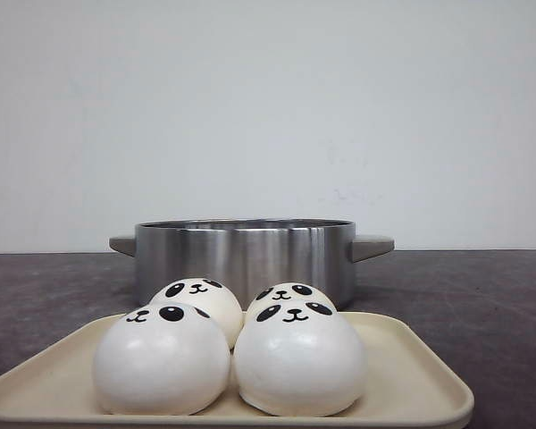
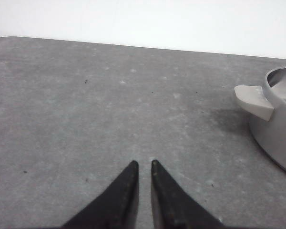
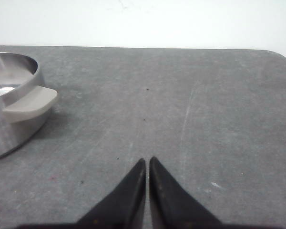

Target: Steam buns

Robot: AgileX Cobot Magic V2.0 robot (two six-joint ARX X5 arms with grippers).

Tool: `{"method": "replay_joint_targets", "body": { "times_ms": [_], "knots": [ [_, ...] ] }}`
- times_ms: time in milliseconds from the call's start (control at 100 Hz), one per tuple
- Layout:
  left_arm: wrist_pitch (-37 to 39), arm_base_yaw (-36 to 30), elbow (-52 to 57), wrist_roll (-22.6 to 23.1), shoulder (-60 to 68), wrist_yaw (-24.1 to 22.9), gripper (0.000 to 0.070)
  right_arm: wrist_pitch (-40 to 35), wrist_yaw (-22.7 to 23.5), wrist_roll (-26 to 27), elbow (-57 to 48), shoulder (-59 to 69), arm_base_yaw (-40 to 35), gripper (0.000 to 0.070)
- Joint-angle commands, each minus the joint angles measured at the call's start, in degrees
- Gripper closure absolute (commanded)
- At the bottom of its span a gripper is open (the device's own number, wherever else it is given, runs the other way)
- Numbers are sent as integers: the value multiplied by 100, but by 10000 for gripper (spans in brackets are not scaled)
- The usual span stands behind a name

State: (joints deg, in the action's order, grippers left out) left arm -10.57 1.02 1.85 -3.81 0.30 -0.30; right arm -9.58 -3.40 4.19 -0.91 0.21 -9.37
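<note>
Front view: four buns (image 1: 232, 344) clustered in two rows on one cream tray (image 1: 411, 375), just before one steel pot (image 1: 244, 255) with two grey handles.
Left wrist: left gripper (image 2: 144, 164) closed, empty, over grey table (image 2: 109, 109).
Right wrist: right gripper (image 3: 147, 160) closed, empty.

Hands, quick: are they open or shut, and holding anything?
Left hand: shut, holding nothing, over bare table.
Right hand: shut, holding nothing.

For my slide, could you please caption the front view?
Four panda-faced buns on a cream tray before a steel pot.
</note>
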Motion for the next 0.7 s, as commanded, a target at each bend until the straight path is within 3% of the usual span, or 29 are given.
{"method": "replay_joint_targets", "body": {
  "times_ms": [0, 160, 370, 410, 480, 630, 690],
  "knots": [
    [-17, 11, -105, 70, -2, -15, 697, 57, -2, -72, 15, 0, -9, 694],
    [-13, 11, -105, 1495, -2, -354, 697, 197, 2, 42, 15, 0, -9, 694],
    [-11, 11, -105, 1469, -2, -356, 696, 501, 66, 455, 15, 0, -11, 694],
    [-13, 9, -105, 1235, -2, -282, 697, 511, 118, 625, 15, 0, -11, 694],
    [-9, 9, -94, 321, -2, 28, 697, 638, 289, 981, 15, 0, -11, 694],
    [328, 9, -83, -1305, -7, 118, 696, 1331, 879, 1672, 4, 0, -15, 694],
    [319, 9, -44, -1773, -7, 332, 696, 1620, 1093, 1843, -9, 0, -15, 694]
  ]
}}
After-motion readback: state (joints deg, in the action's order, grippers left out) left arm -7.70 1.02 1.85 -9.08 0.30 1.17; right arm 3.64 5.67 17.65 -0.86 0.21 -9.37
